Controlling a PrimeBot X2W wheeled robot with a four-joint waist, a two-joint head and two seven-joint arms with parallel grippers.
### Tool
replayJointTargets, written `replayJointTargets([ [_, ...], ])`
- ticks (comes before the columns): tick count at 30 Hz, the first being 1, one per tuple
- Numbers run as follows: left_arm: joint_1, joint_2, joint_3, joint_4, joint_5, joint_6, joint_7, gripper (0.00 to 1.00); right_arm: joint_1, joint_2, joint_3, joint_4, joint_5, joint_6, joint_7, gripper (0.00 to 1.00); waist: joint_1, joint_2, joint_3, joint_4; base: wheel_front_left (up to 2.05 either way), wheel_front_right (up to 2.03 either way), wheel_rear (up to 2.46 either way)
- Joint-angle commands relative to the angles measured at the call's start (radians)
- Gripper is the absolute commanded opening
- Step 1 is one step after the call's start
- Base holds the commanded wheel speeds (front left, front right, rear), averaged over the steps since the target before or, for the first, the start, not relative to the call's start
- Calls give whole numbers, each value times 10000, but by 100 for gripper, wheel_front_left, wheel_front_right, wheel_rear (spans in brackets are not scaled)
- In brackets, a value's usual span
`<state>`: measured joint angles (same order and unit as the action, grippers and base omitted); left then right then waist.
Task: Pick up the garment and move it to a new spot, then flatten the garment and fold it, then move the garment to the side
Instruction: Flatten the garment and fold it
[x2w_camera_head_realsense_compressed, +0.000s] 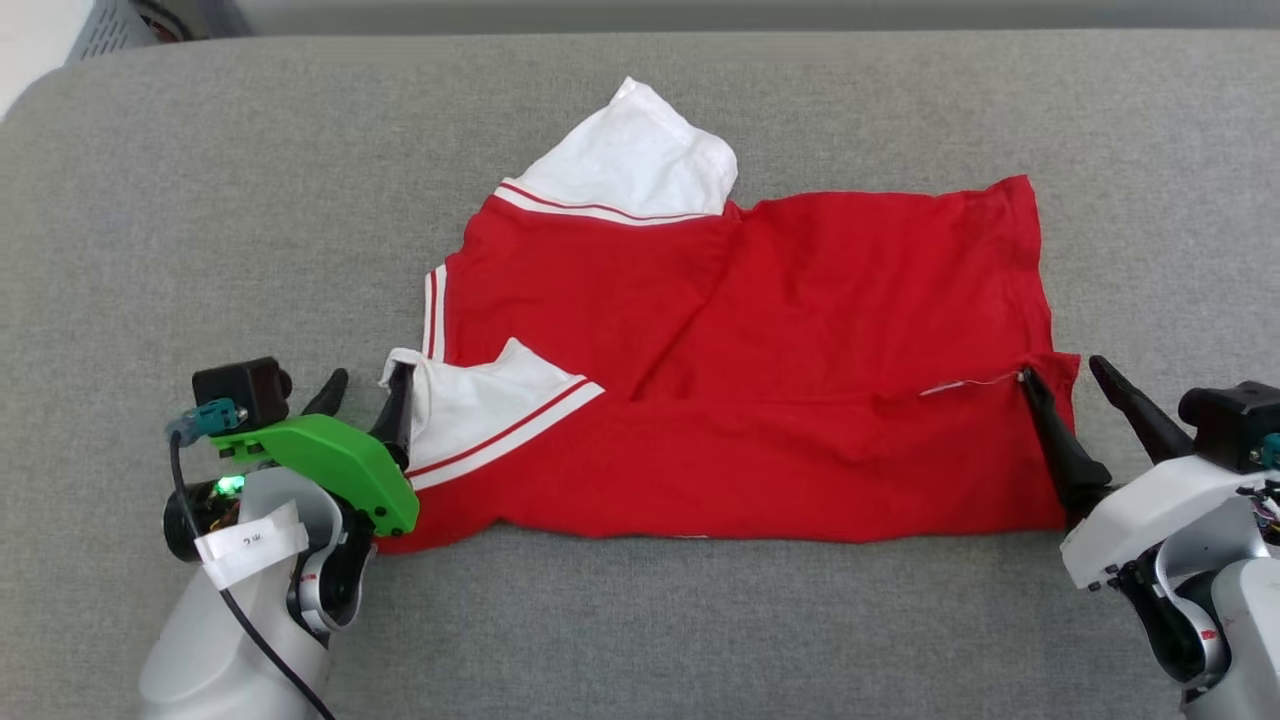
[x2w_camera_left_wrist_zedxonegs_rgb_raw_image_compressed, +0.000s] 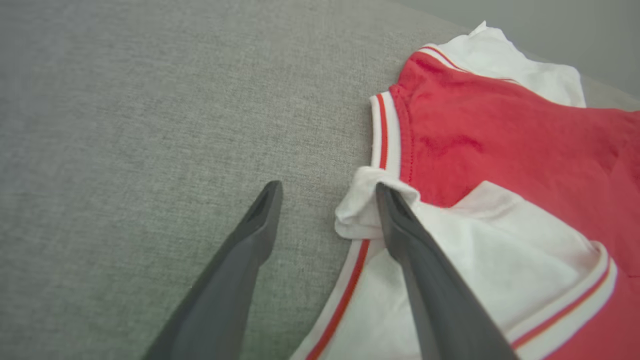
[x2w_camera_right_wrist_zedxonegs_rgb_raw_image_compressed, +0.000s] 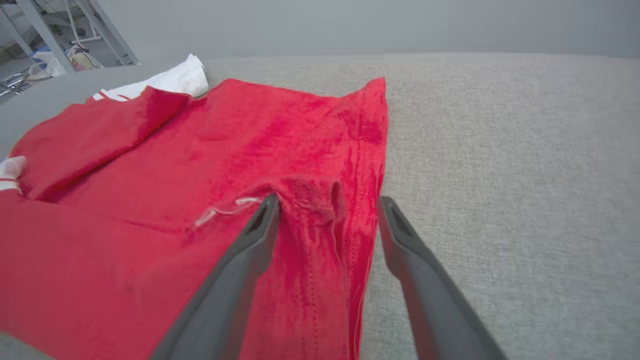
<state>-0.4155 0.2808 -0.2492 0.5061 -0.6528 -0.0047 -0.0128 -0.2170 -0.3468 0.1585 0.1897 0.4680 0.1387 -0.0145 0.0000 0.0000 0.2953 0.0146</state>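
The garment (x2w_camera_head_realsense_compressed: 760, 350) is a red jersey lying partly folded across the grey cushion, white sleeves with red-and-white trim at its left end; its numerals are hidden. My left gripper (x2w_camera_head_realsense_compressed: 367, 393) stands open at the near white sleeve (x2w_camera_left_wrist_zedxonegs_rgb_raw_image_compressed: 480, 240), one finger (x2w_camera_left_wrist_zedxonegs_rgb_raw_image_compressed: 400, 225) on the sleeve's bunched cuff, the other over bare cushion. At the jersey's right hem, my right gripper (x2w_camera_head_realsense_compressed: 1068, 385) is open too, straddling the hem corner (x2w_camera_right_wrist_zedxonegs_rgb_raw_image_compressed: 325, 200): one finger (x2w_camera_right_wrist_zedxonegs_rgb_raw_image_compressed: 262, 220) rests on the red fabric, the other (x2w_camera_right_wrist_zedxonegs_rgb_raw_image_compressed: 395, 225) is over the cushion.
The grey fabric cushion (x2w_camera_head_realsense_compressed: 200, 200) stretches wide on all sides of the jersey. Beyond its far left corner are a pale basket (x2w_camera_head_realsense_compressed: 110, 25) and metal frame legs (x2w_camera_right_wrist_zedxonegs_rgb_raw_image_compressed: 45, 30) with clutter.
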Motion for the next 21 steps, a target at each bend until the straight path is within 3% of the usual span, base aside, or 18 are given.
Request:
replayJointTargets([
  [1, 167, 95, 70, -61, -16, 101, -56, 100, 179, 170, -142, -104, -216, -80, -307, 100, 0, 0, -410, -66, 0, 0, 0],
  [7, 564, 653, 213, -712, -92, 336, 529, 100, 738, 787, -862, -533, -1090, -80, -701, 100, 0, 0, -1047, -129, 0, 0, 0],
  [11, 750, 1221, 194, -1490, -254, 320, 1572, 100, 1207, 1140, -1327, -1005, -1454, -80, -589, 100, 0, 0, -1369, -156, 0, 0, 0],
  [17, 1197, 2163, -111, -2825, -1012, 189, 4550, 100, 1834, 1580, -1732, -1887, -1811, -80, -242, 100, 0, 0, -1642, -299, 0, 0, 0],
  [21, 1538, 2576, -178, -3625, -1522, 536, 6200, 100, 2060, 1786, -1789, -2276, -1885, -80, -18, 100, 0, 0, -1619, -455, 0, 0, 0],
])
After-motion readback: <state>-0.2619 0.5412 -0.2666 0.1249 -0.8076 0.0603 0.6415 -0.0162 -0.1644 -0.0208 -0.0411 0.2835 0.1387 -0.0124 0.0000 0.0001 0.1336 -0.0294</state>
